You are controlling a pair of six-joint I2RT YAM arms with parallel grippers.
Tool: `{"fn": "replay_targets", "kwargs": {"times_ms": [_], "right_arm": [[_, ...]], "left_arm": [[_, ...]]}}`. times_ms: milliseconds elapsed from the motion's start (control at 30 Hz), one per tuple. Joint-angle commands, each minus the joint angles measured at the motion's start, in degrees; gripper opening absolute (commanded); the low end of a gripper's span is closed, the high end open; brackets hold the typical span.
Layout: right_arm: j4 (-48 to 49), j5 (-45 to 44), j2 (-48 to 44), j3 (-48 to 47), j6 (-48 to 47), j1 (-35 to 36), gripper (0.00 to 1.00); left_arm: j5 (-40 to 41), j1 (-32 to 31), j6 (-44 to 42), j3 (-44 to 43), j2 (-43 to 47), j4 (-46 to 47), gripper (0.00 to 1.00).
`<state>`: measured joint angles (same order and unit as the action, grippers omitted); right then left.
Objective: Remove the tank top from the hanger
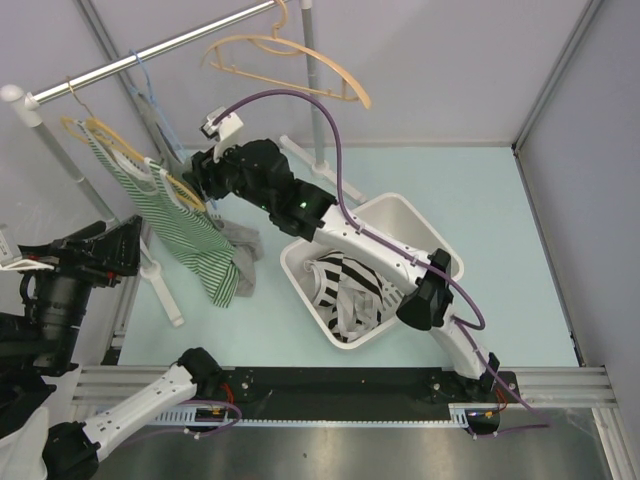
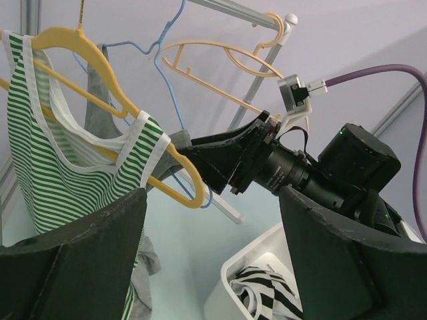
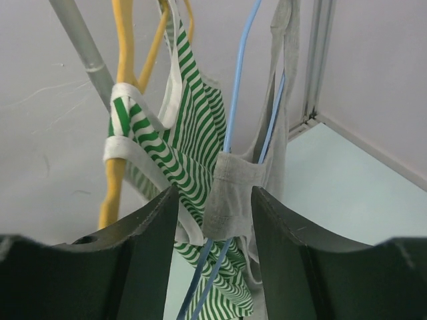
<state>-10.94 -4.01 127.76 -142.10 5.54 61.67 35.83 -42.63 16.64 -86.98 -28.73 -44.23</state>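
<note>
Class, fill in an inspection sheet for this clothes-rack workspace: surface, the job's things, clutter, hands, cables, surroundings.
Surface: pale green table; the rack's feet stand on it.
Job's things: grey tank top hangs on the blue hanger; green striped tank top hangs on the yellow hanger beside it.
Clutter: white basket holding black-and-white striped clothes; empty peach hanger on the rail.
Hands: right hand straddles the grey top's strap, jaws apart, not visibly clamped; left hand open, holding nothing.
Cables: purple cable arcs through the air behind the right hand.
Surroundings: metal rail; grey walls.
</note>
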Motion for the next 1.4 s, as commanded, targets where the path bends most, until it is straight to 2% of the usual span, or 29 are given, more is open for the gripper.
{"fn": "replay_targets", "kwargs": {"times_ms": [0,167,300,367,400,467,500,600,733,900,1200,1367], "right_arm": [[2.76,1.11,0.99,-2.57,0.7,-0.15,0.5],[4.52,1.64,2.57,-2.92,0.44,-0.32,0.42],[5.14,1.2,4.24,-4.32,0.96,-0.93,0.26],[5.31,1.2,4.6,-5.37,1.57,-1.11,0.23],[5.49,1.46,4.69,-5.46,1.84,-1.46,0.12],[6.19,1.46,4.69,-5.38,2.28,-1.38,0.02],[6.37,1.11,4.51,-5.46,2.11,-1.46,0.0],[7.07,-0.46,3.2,-5.47,0.88,-0.85,0.0],[7.86,-8.09,0.47,-5.03,-1.93,0.46,0.0],[13.39,-14.61,-4.62,-0.9,-7.45,1.7,0.0],[17.44,-16.73,-13.66,7.0,-11.78,1.96,0.0],[18.85,-16.56,-20.26,17.53,-11.96,2.31,0.0]], "left_arm": [[-0.06,-0.17,0.58,-0.21,0.26,-0.25,0.85],[-0.24,-0.17,0.58,-0.91,-0.18,-0.6,0.85],[-0.5,-0.17,0.58,-1.53,-0.8,-0.77,0.85],[-0.77,-0.17,0.67,-1.79,-1.06,-0.77,0.85],[-1.03,-0.17,0.76,-1.96,-1.24,-0.77,0.85],[-1.2,-0.17,1.02,-2.23,-1.5,-0.69,0.85],[-1.47,-0.17,1.02,-2.4,-1.59,-0.77,0.84],[-1.91,-0.17,1.46,-2.67,-2.03,-0.77,0.85],[-2.26,-0.08,1.99,-2.76,-2.29,-0.86,0.84],[-3.14,-0.17,2.87,-2.76,-3.17,-0.86,0.84],[-5.95,-0.17,3.92,-3.72,-5.98,0.36,0.84],[-8.49,-0.17,2.7,-5.56,-9.49,2.04,0.86]]}}
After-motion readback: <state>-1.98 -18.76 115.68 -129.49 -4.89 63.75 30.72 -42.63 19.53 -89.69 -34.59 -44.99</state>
